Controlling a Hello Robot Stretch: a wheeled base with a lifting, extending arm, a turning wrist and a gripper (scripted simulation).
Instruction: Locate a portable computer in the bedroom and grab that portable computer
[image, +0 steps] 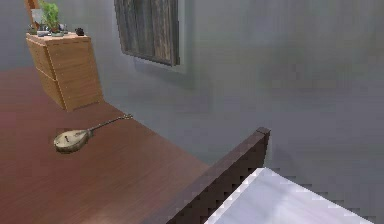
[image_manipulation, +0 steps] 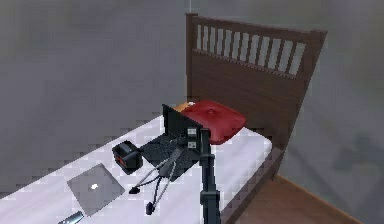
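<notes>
Hanging above bed (image_manipulation: 245, 150), tool (image_manipulation: 143, 198); load unclear

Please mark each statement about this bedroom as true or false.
1. A red pillow lies on the bed by the headboard. True.
2. The stringed instrument lies on the bed. False: the stringed instrument lies on the wooden floor.
3. A plant stands on the wooden dresser. True.
4. The closed silver laptop lies on the floor. False: the closed silver laptop lies on the bed's white sheet.
</notes>
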